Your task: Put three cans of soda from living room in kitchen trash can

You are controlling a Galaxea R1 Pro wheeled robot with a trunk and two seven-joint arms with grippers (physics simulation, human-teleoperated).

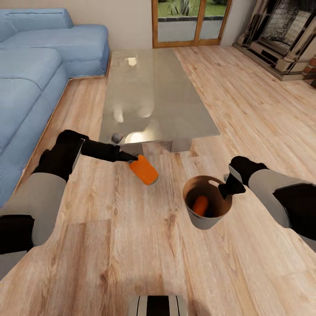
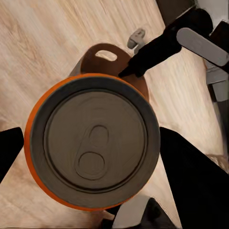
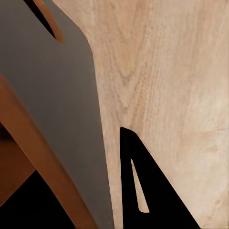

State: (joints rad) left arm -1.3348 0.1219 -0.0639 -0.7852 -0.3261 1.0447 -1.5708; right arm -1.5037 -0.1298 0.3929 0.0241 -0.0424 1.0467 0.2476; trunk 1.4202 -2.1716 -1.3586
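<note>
My left gripper (image 1: 133, 160) is shut on an orange soda can (image 1: 144, 170), held tilted above the wood floor, left of the trash can (image 1: 218, 219). In the left wrist view the can's grey top (image 2: 93, 148) faces the camera between the black fingers (image 2: 195, 186), with the trash can (image 2: 102, 58) beyond it. Another orange can (image 1: 200, 205) lies inside the bin's brown interior. My right gripper (image 1: 229, 188) is shut on the bin's rim; its wrist view shows the grey wall (image 3: 57, 95) and one finger (image 3: 143, 191) outside it.
The glass coffee table (image 1: 175, 118) stands just ahead. The blue sofa (image 1: 35, 83) runs along the left. Glass doors (image 1: 188, 22) and the fireplace (image 1: 285, 39) lie beyond.
</note>
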